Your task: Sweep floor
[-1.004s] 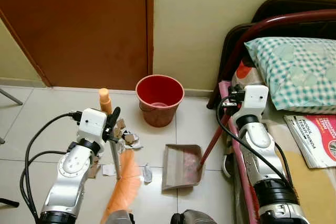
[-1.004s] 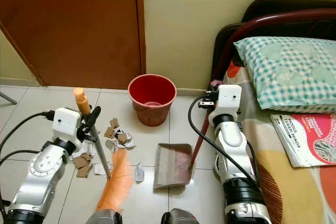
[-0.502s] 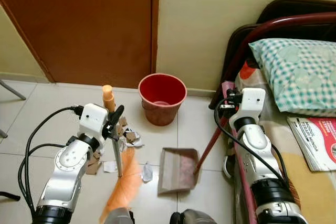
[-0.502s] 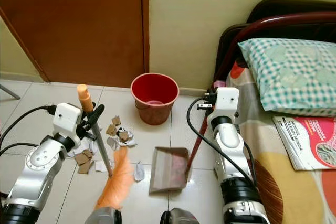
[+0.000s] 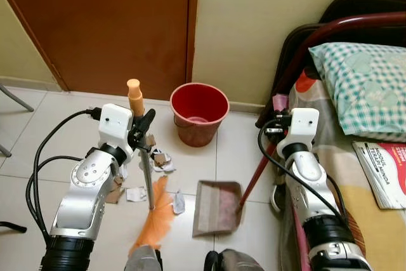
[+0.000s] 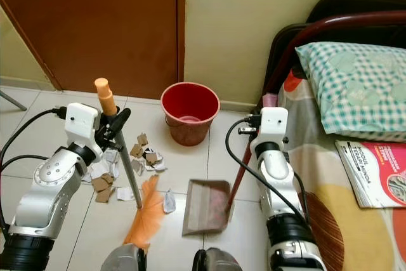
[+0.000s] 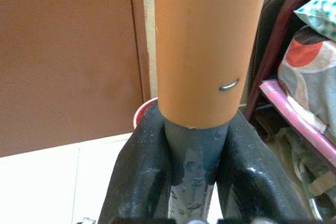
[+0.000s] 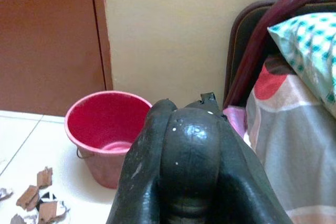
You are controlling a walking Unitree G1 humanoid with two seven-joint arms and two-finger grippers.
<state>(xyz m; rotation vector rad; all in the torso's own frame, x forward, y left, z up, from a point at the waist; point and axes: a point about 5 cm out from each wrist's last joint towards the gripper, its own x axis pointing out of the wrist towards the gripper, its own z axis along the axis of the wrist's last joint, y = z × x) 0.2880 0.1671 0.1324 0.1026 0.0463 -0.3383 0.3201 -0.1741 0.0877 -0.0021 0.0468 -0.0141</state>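
The left end effector grips the broom on its thin grey metal pole, just under the smooth orange cap. The fluffy orange bristles rest on the shiny tile floor beside torn paper and cardboard scraps. The right end effector is closed on the dustpan handle, a red stick. The flat pan sits near the round red bucket. A magazine lies on the bed; its words are too small to read.
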